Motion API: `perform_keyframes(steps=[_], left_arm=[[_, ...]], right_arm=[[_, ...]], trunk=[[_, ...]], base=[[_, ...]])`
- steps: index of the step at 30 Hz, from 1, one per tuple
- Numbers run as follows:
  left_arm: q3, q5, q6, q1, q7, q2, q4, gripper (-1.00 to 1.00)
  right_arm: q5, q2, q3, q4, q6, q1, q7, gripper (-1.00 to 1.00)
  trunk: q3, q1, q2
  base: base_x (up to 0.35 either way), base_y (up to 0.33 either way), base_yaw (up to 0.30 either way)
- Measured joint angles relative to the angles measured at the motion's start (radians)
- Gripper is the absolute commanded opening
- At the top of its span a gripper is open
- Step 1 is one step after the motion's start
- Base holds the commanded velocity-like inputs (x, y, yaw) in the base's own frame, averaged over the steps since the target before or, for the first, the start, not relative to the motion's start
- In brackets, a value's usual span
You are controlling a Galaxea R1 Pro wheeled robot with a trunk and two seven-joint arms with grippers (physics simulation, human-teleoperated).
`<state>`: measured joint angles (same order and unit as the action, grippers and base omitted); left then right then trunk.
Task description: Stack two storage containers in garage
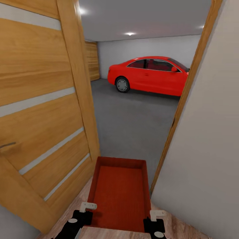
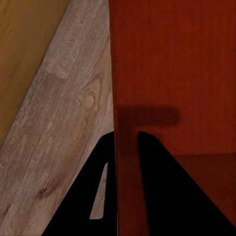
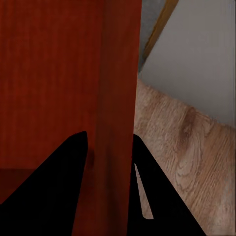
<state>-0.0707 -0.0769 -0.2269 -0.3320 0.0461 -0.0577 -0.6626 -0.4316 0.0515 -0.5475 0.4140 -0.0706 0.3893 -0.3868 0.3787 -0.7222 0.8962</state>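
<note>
One orange-red storage container [image 1: 121,192] is held in front of me at the doorway, its far end over the threshold. My left gripper [image 1: 87,207] is shut on its left wall [image 2: 123,73], one finger on each side. My right gripper [image 1: 156,214] is shut on its right wall [image 3: 118,73] in the same way. Beyond the doorway lies the garage with its dark grey concrete floor [image 1: 132,113]. Light wood-plank flooring [image 2: 64,123] lies under the container.
An open wooden door [image 1: 43,99] stands close on the left. A wooden door frame [image 1: 186,96] and a white wall [image 1: 212,132] close in on the right. A red car [image 1: 149,74] is parked at the far side of the garage.
</note>
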Motion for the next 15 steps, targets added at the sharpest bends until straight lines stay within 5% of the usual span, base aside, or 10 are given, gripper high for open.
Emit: perform_keyframes(steps=[6, 15], left_arm=[[-0.002, -0.009, -0.002, 0.0, -0.008, 0.0, 0.018, -1.0], [-0.003, 0.007, -0.006, 0.0, 0.01, -0.001, -0.015, -1.0]], right_arm=[[-0.008, 0.0, 0.003, -0.001, 0.0, -0.017, -0.003, -1.0], [-0.002, -0.002, -0.003, -0.001, 0.0, 0.011, 0.008, -1.0]], trunk=[[0.0, 0.0, 0.0], [0.0, 0.0, 0.0]], base=[[0.04, 0.059, -0.16], [0.174, 0.256, -0.007]])
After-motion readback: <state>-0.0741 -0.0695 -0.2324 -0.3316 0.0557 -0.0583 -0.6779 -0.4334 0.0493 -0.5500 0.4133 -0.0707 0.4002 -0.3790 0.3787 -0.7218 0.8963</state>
